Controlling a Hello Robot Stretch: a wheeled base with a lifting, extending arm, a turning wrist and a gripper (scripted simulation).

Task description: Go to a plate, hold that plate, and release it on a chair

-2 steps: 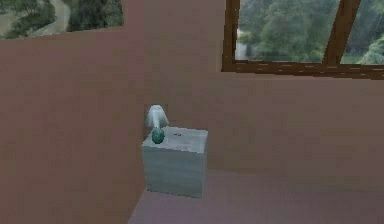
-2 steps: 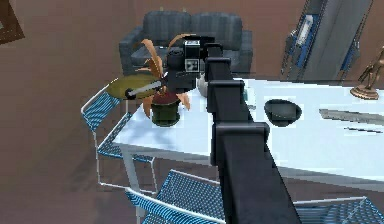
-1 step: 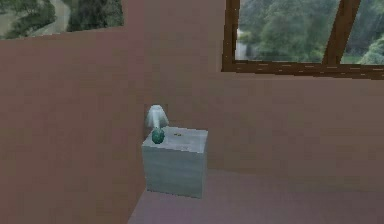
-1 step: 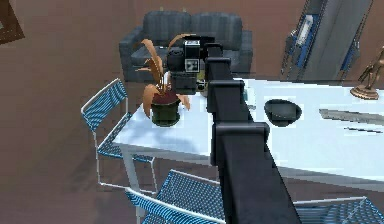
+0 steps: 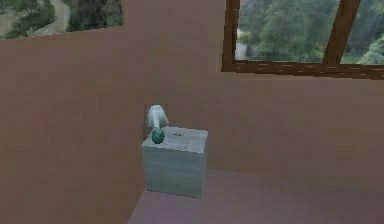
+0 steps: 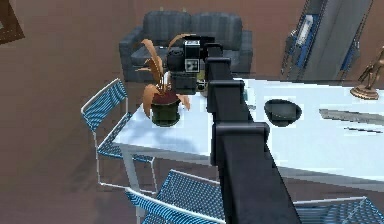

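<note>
A dark round dish (image 6: 282,108), possibly the plate, lies on the white table (image 6: 320,145) to the right of the arm. The dark arm (image 6: 235,140) reaches up from the bottom edge across the table. Its gripper (image 6: 186,62) ends near the table's far left corner, beside a potted plant (image 6: 162,98). With the plant and a sofa behind the gripper's far end, I cannot tell whether it holds anything. Blue-patterned chairs stand at the table's left side (image 6: 105,112) and near side (image 6: 178,196).
A dark blue sofa (image 6: 185,35) stands beyond the table, with a tall grey cabinet (image 6: 330,40) at the right. A small statue (image 6: 368,80) and a flat object (image 6: 352,116) are on the table's right end. Ahead, a grey side table (image 5: 176,160) carries a green egg-shaped thing (image 5: 158,135) in a corner under a window (image 5: 300,35).
</note>
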